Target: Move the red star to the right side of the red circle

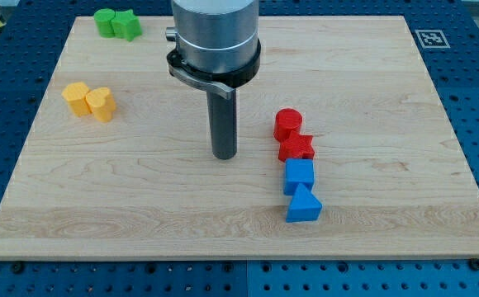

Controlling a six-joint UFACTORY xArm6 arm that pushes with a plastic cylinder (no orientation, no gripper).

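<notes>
**Lining up on the red pair**

Standing my tip [224, 156] on bare wood, touching no block and pushing nothing; it is a plain rod with nothing to open or close. The red star [296, 148] lies near, to the view's right of my tip and about level with it. The red circle [288, 124] sits touching the star, toward the view's top of it and slightly nearer my tip.

Judgement: the star is below the circle, not beside it, so the task is not done. My tip is on the star's left, a fair side for shoving it rightward first, then up.

A blue cube [299, 175] presses against the star's lower edge, with a blue triangle [304, 205] beyond; both could get dragged along.

Far off to my tip's left: two yellow blocks [89, 101] and two green blocks [117, 23], shapes hard to read. The arm's housing hides some board behind it.
</notes>
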